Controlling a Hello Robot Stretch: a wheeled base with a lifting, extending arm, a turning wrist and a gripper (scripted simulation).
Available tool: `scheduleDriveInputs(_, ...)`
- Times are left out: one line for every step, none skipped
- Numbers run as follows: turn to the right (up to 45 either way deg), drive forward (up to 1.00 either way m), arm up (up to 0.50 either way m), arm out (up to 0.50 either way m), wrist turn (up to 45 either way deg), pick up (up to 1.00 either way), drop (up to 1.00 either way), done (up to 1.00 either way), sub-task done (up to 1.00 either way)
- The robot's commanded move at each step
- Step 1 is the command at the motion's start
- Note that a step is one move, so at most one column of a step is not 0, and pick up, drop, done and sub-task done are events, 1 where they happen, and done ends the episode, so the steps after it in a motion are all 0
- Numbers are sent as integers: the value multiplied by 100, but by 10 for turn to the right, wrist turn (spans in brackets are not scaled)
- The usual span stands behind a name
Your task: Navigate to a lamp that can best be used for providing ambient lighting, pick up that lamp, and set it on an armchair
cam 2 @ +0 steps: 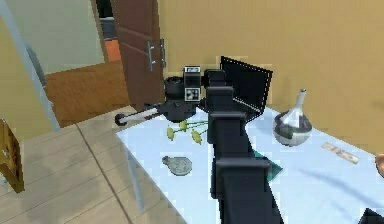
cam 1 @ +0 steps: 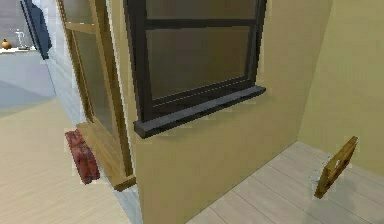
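- Lamp: in the arm side view we cannot tell for certain which thing on the pale table (cam 2: 320, 185) it is. The nearest in shape is a silvery round-bodied vessel with a thin neck (cam 2: 293, 122). It stands upright well apart from the claw (cam 2: 135, 116), toward the view's right, beyond the dark arm (cam 2: 235, 160).
- The claw points toward the table's left edge, below a brown door (cam 2: 135, 45). We cannot tell whether it is released, clenched or grasping anything, since our own dark round wrist is above the table just behind it.
- Just right of the claw sit the white marked squares (cam 2: 191, 92), and farther right an open dark laptop (cam 2: 247, 85).
- Below the claw, a yellowish sprig (cam 2: 186, 131) and a small round grey thing (cam 2: 178, 164) lie on the table.
- Low and left of the claw, a wooden piece (cam 2: 10, 155) stands on the floor.
- In the forward view we see a dark-framed window (cam 1: 195, 55) in a tan wall (cam 1: 210, 160). A wooden-framed glazed panel (cam 1: 95, 80) stands to its left, with a reddish thing (cam 1: 82, 155) on the floor beside its foot.
- A wooden piece (cam 1: 337, 167) stands on the floor at that view's right.
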Motion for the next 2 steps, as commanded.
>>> scheduleDriveInputs(0, 0, 0, 0, 390, 0, 0, 0, 0)
scheduleDriveInputs(0, 0, -30, 0, 0, 0, 0, 0, 0)
